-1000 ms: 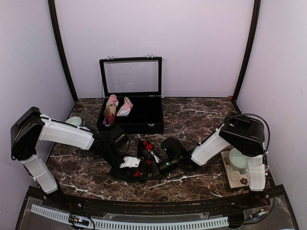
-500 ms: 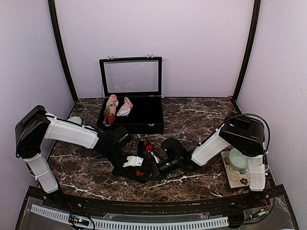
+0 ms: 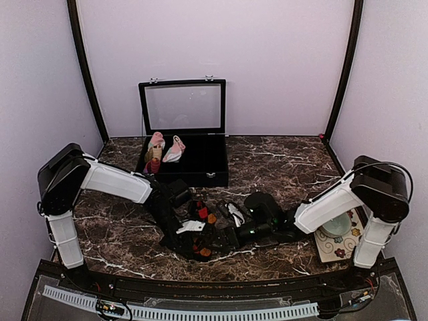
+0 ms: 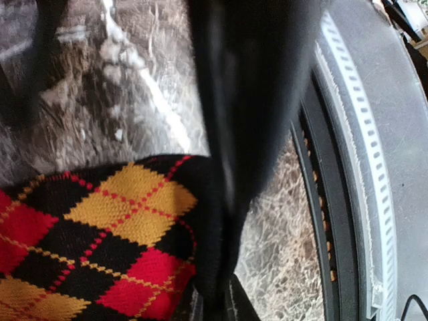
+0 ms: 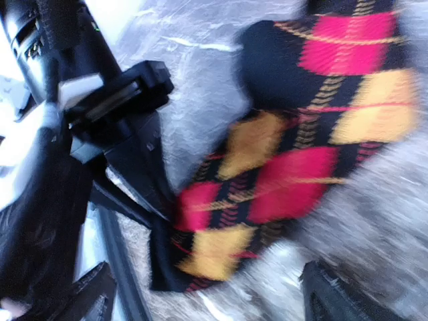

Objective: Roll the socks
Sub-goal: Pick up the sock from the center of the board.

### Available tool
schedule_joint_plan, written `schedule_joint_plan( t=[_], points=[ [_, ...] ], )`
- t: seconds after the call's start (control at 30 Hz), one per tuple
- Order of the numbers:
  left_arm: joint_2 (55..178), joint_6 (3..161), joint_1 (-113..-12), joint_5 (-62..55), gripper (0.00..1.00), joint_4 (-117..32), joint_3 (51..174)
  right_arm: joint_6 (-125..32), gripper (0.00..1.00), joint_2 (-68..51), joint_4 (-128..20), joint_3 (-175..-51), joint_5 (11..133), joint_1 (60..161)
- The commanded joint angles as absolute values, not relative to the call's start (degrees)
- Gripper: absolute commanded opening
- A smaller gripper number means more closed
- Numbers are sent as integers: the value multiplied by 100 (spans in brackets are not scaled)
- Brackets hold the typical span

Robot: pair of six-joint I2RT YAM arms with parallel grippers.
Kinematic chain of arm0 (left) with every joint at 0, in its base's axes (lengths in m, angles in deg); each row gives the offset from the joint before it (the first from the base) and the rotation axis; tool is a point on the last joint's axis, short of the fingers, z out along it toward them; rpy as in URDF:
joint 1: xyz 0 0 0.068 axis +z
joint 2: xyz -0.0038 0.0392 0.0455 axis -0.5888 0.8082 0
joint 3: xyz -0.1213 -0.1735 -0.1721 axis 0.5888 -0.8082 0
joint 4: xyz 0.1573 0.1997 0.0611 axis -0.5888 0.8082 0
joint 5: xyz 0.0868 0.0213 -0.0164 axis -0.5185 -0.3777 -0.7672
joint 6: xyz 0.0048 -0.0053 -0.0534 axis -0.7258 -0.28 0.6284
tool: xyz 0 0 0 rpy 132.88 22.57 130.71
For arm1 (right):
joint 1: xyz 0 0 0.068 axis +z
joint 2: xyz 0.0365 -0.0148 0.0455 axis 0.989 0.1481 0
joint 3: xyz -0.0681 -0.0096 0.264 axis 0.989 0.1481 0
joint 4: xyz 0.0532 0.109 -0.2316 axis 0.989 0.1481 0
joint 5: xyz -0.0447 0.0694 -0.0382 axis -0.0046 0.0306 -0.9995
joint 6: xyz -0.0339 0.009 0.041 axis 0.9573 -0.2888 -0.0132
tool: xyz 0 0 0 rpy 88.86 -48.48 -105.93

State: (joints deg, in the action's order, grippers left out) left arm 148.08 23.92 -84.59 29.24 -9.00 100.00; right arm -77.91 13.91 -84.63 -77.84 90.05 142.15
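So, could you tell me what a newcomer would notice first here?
The black argyle sock, red and yellow diamonds, at front centre of the table, pinched by the left gripper with the right gripper open beside it. Behind, an open black case holds a pink sock and an upright roll.

Pale lilac walls (image 3: 221, 40), dark marble table (image 3: 281, 160)

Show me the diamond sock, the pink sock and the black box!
diamond sock (image 4: 130, 200), left wrist view, a yellow diamond.
pink sock (image 3: 175, 151), top view, its middle.
black box (image 3: 194, 179), top view, front wall.
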Motion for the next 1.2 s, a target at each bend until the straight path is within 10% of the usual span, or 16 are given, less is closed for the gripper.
schedule_joint_plan(
  t=[0.0,0.27,0.47,1.17],
  points=[
    [15177,2644,-8321,2754,12,-260,10016,-7102,99,610,-7567,-7420,6971,14526],
    [15292,2644,-7926,3041,13,-91,10201,-7417,99,-1242,-6973,-6843,3391,14876],
    [15463,2738,-7929,3129,14,-18,10466,-6059,99,-1673,-9492,-5700,4068,15221],
    [15962,2982,-7993,2773,18,253,11133,-3212,63,1471,-9173,-8001,4172,16228]
  ],
)
